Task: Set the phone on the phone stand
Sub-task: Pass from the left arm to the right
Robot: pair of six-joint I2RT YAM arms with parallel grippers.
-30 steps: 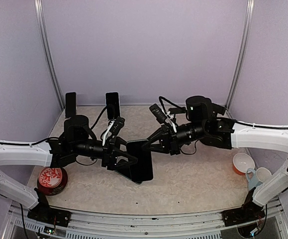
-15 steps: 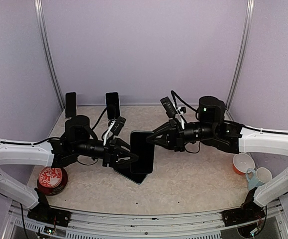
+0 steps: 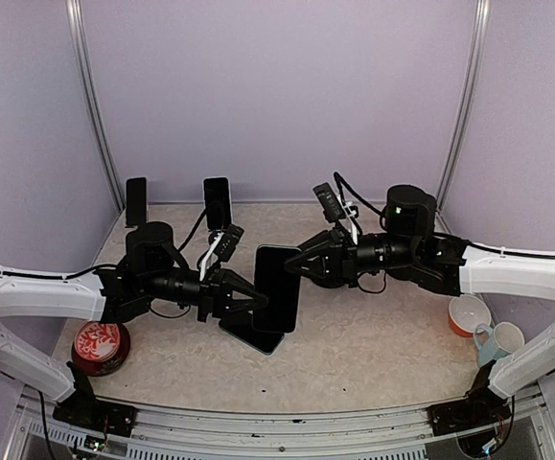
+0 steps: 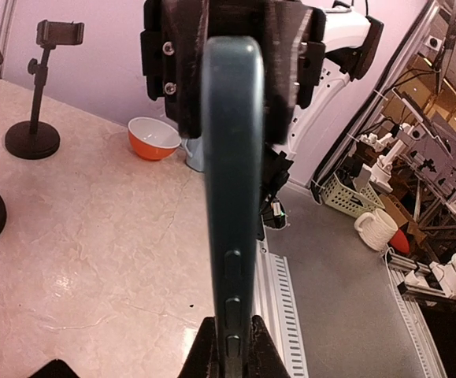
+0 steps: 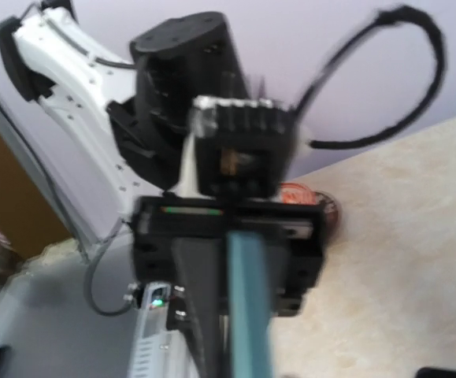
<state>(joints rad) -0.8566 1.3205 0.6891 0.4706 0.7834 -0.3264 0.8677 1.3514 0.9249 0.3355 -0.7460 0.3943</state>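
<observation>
Left fingers (image 3: 245, 297) closed onto upright phone (image 3: 277, 287); right fingers (image 3: 302, 269) at phone, grip cannot tell.

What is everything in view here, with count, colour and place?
phone: one, dark, upright in mid-air at centre
phone stands: two, black, back left
flat dark slab: one, on table under the phone
round tin: one, red, near left
bowl: one, orange, right edge
mug: one, pale, beside the bowl
table: one, beige marbled
left gripper: black, shut on the phone's edge
right gripper: black, at the phone's opposite edge
</observation>
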